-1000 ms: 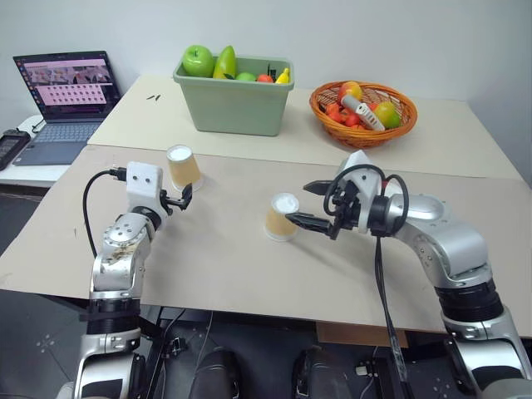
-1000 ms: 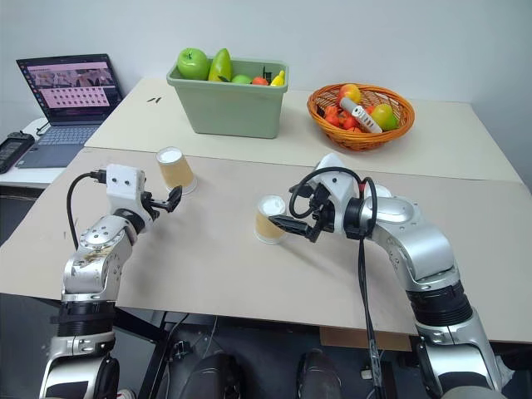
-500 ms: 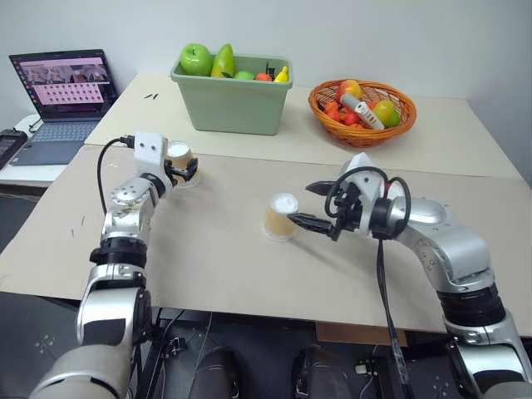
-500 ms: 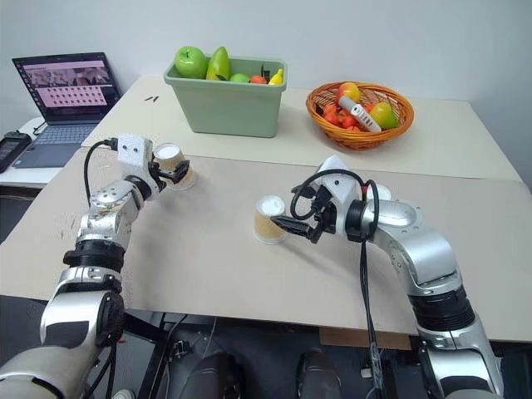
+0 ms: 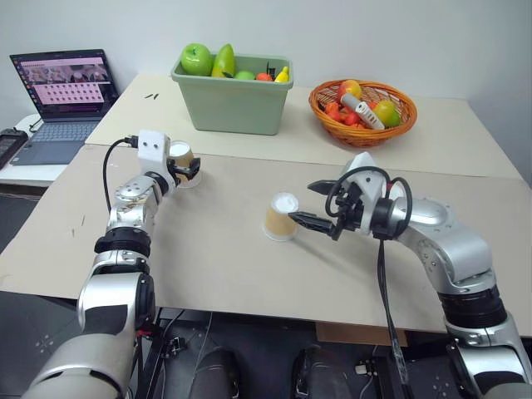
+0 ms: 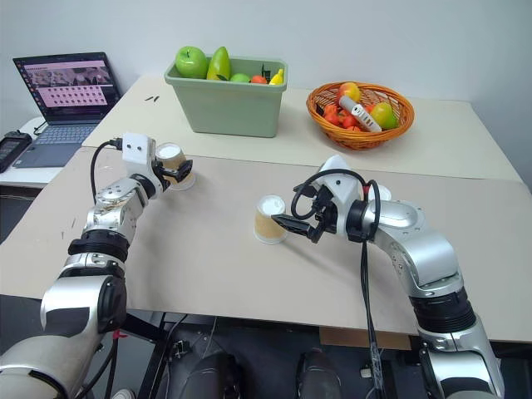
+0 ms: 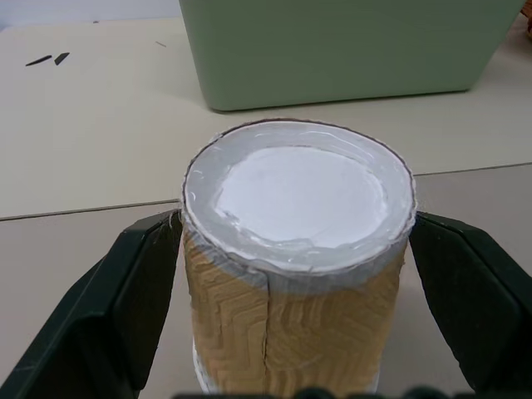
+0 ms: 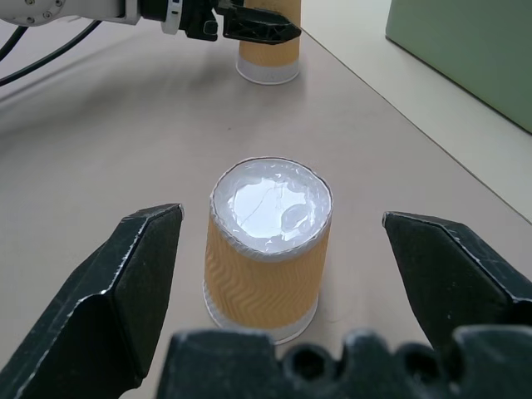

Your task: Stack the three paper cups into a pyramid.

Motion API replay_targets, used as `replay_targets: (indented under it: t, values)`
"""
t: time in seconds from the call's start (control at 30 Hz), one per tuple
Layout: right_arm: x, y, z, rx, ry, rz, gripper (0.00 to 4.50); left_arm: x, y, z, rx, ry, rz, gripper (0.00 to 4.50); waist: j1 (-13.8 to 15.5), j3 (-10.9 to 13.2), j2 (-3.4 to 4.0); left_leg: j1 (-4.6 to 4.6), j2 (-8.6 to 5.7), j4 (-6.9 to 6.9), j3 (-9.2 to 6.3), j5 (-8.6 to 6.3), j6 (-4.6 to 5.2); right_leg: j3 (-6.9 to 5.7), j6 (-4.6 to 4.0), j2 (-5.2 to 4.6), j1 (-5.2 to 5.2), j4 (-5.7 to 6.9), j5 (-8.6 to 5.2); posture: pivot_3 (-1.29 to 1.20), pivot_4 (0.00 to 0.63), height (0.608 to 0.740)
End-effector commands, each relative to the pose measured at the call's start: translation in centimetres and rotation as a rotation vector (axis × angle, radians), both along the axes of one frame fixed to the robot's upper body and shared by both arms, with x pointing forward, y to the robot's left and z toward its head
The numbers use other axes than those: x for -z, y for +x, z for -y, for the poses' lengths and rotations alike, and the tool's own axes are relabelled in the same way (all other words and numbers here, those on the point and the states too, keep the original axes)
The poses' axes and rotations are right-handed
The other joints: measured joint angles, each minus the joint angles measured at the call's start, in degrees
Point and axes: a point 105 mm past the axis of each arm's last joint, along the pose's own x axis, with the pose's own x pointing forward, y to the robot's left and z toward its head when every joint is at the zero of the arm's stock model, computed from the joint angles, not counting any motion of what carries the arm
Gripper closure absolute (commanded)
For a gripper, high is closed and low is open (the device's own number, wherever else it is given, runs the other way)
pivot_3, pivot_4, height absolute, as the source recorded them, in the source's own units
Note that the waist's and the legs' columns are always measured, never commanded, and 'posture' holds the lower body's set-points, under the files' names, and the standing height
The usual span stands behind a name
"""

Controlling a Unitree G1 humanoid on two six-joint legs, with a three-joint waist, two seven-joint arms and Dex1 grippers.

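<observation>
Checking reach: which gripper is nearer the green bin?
Left. The left gripper sits around a cup just before the green bin; the right gripper is farther from it.

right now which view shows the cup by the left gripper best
The left wrist view: that cup stands upside down in the closed left gripper, white base up. The eye views show it small beside the gripper; the right wrist view shows it partly hidden.

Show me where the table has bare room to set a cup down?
Bare room lies between the two cups and along the near table edge. It is crowded at the back, by the green bin and fruit basket.
</observation>
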Motion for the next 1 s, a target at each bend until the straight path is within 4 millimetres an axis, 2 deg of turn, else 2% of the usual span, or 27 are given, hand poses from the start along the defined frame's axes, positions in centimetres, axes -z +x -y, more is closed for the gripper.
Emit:
replay_targets:
  t: [0.03, 0.07, 0.1, 0.13, 0.3, 0.37, 0.5, 0.6, 0.67, 0.77, 0.87, 1.0]
  values:
    - [-1.4, -0.3, 0.3, 0.003, 0.015, 0.054, 0.0, -2.9, 0.2, -0.2, 0.001, 0.0, 0.091, 0.68, 0.0, 0.0, 0.0, 0.0, 0.0, 0.0, 0.0, 0.0, 0.0, 0.0, 0.0, 0.0, 0.0, 0.0, 0.0, 0.0, 0.15, 0.656]
    - [-1.4, -0.3, 0.3, 0.003, 0.016, 0.053, 0.0, -2.9, 0.2, -0.2, 0.002, 0.003, 0.092, 0.89, 0.0, 0.0, 0.0, 0.0, 0.0, 0.0, 0.0, 0.0, 0.0, 0.0, 0.0, 0.0, 0.0, 0.0, 0.0, 0.0, 0.15, 0.656]
    - [-1.4, -0.3, 0.3, 0.002, 0.016, 0.052, 0.0, -2.9, 0.2, -0.2, 0.005, 0.008, 0.093, 1.46, 0.0, 0.0, 0.0, 0.0, 0.0, 0.0, 0.0, 0.0, 0.0, 0.0, 0.0, 0.0, 0.0, 0.0, 0.0, 0.0, 0.15, 0.656]
    - [-1.3, -0.3, 0.3, 0.002, 0.014, 0.05, 0.0, -2.8, 0.2, -0.1, 0.009, 0.012, 0.087, 1.7, 0.0, 0.0, 0.0, 0.0, 0.0, 0.0, 0.0, 0.0, 0.0, 0.0, 0.0, 0.0, 0.0, 0.0, 0.0, 0.0, 0.15, 0.656]
    - [-1.2, -0.3, 0.3, 0.003, 0.014, 0.047, 0.0, -3.1, 0.2, 0.2, 0.021, 0.019, 0.103, 1.7, 0.0, 0.0, 0.0, 0.0, 0.0, 0.0, 0.0, 0.0, 0.0, 0.0, 0.0, 0.0, 0.0, 0.01, 0.0, 0.0, 0.15, 0.656]
    - [-1.2, -0.3, 0.4, 0.005, 0.013, 0.046, 0.0, -3.8, 0.0, 1.1, 0.068, 0.02, 0.143, 1.7, 0.0, 0.0, 0.0, 0.0, 0.0, 0.0, 0.0, 0.0, 0.0, 0.0, 0.0, 0.0, 0.0, 0.0, 0.0, 0.0, 0.15, 0.656]
    - [-1.1, -0.3, 0.4, 0.01, 0.011, 0.042, 0.0, -5.7, -1.5, 4.9, 0.297, 0.019, 0.246, 1.7, 0.1, 0.0, 0.0, -0.13, 0.0, 0.05, -0.02, 0.0, 0.0, -0.09, 0.0, -0.01, -0.04, 0.0, 0.0, 0.0, 0.15, 0.656]
    - [-1.0, -0.3, 0.5, 0.015, 0.009, 0.042, 0.0, -6.2, -4.1, 8.0, 0.52, 0.014, 0.283, 1.7, 0.1, 0.0, 0.0, -0.18, -0.02, 0.09, -0.05, 0.0, 0.0, -0.11, 0.0, -0.02, -0.04, -0.03, 0.0, 0.0, 0.15, 0.656]
    - [-1.0, -0.2, 0.7, 0.029, 0.011, 0.044, 0.0, -5.0, -6.2, 9.2, 0.676, 0.039, 0.237, 1.7, -0.1, 0.0, 0.01, -0.14, -0.01, 0.09, -0.11, 0.0, 0.0, -0.09, 0.0, -0.02, -0.04, 0.02, 0.0, 0.0, 0.15, 0.656]
    - [-1.2, -0.1, 1.0, 0.046, 0.014, 0.049, 0.0, -2.2, -8.6, 9.2, 0.822, 0.105, 0.121, 1.7, -0.8, 0.0, 0.02, 0.0, 0.02, 0.07, -0.06, 0.01, -0.01, -0.03, 0.0, 0.01, -0.01, 0.07, -0.01, 0.0, 0.15, 0.656]
    - [-1.3, -0.1, 1.3, 0.057, 0.013, 0.053, 0.0, -0.4, -10.1, 8.7, 0.912, 0.158, 0.026, 1.7, -1.2, 0.0, 0.02, 0.05, 0.04, 0.07, -0.07, 0.03, -0.04, -0.02, -0.01, 0.02, 0.02, 0.13, -0.01, 0.0, 0.15, 0.656]
    - [-1.4, -0.1, 1.6, 0.068, 0.012, 0.056, 0.0, 0.4, -10.9, 8.7, 0.973, 0.188, -0.03, 1.7, -0.8, 0.0, 0.02, 0.06, 0.05, 0.07, -0.11, 0.02, -0.04, 0.0, -0.01, 0.02, 0.03, 0.1, -0.01, 0.0, 0.15, 0.656]
